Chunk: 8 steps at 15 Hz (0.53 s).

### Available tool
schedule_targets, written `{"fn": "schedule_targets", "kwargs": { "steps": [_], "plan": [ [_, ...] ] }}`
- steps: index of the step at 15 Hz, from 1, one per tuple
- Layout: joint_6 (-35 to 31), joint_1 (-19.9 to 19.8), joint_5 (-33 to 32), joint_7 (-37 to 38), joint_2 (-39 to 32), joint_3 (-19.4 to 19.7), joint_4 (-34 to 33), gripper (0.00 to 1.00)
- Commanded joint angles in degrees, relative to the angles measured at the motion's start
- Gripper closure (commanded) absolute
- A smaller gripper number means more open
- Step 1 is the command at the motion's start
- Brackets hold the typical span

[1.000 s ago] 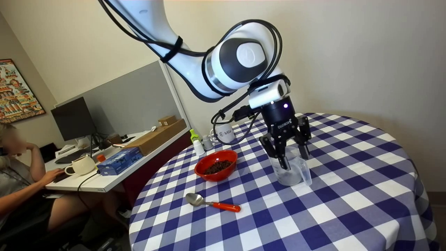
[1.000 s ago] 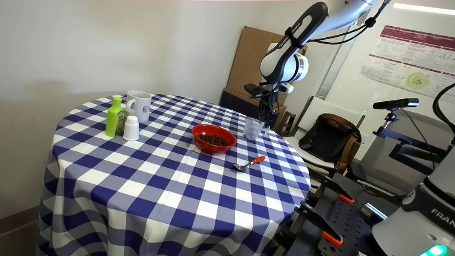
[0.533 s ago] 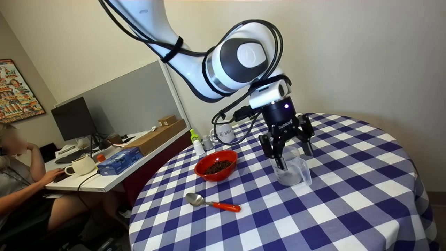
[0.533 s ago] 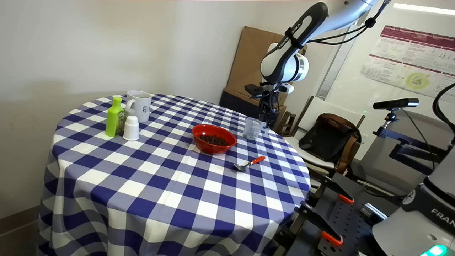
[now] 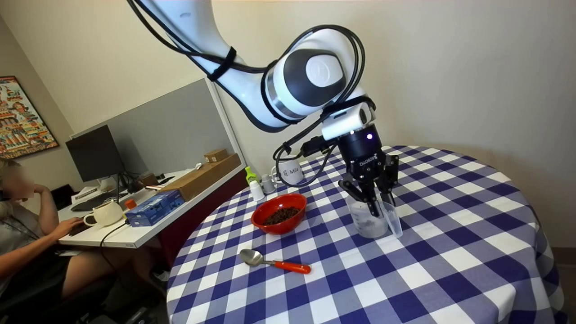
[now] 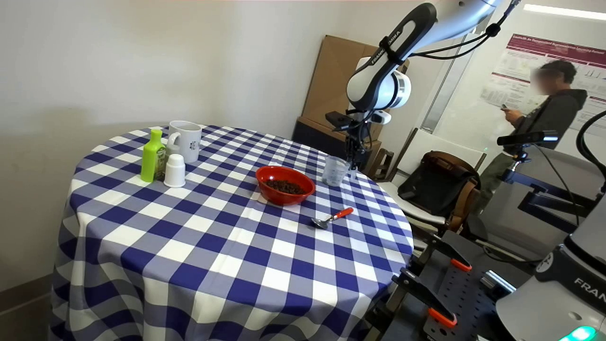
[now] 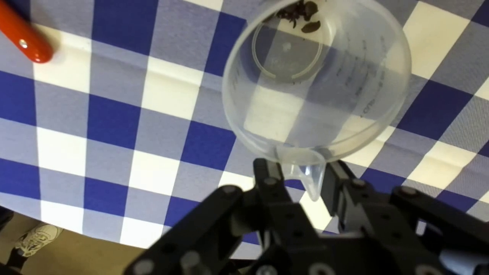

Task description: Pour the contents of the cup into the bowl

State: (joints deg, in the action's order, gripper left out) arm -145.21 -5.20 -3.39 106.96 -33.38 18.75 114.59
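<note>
The cup is a clear measuring cup with a handle, upright on the tablecloth; it shows in both exterior views [image 5: 363,221] [image 6: 334,171] and the wrist view [image 7: 344,103]. A few dark bits [image 7: 301,14] lie at its bottom. My gripper [image 7: 303,172] has its fingers on both sides of the cup's handle, seemingly touching it, just outside the rim. The gripper also shows in an exterior view [image 5: 383,207], tilted over the handle. The red bowl [image 5: 278,228] holds dark bits and stands apart from the cup; it also shows in an exterior view [image 6: 283,198] and is outside the wrist view.
A spoon with a red-orange handle [image 5: 292,267] lies in front of the bowl; its handle end shows in the wrist view [image 7: 28,40]. A white mug [image 6: 189,142], a green bottle [image 6: 150,158] and a white shaker [image 6: 175,171] stand beyond the bowl. The round table has a checked cloth [image 6: 199,265].
The fingers first spread a little, then closed around the handle. The cup has shifted and turned slightly toward the bowl. The arm has hardly moved. A person has appeared in the background.
</note>
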Motion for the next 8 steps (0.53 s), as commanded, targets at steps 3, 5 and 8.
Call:
{"fn": "schedule_targets", "kwargs": {
  "steps": [3,5,8],
  "plan": [
    [-0.9,1.6,-0.5,0.0,0.4,0.6,-0.4,0.9],
    [-0.4,2.2,-0.8,-0.4,0.8,0.5,-0.8,0.9],
    [0.6,3.9,-3.1,-2.4,2.2,0.3,-1.5,0.9]
  ]
}}
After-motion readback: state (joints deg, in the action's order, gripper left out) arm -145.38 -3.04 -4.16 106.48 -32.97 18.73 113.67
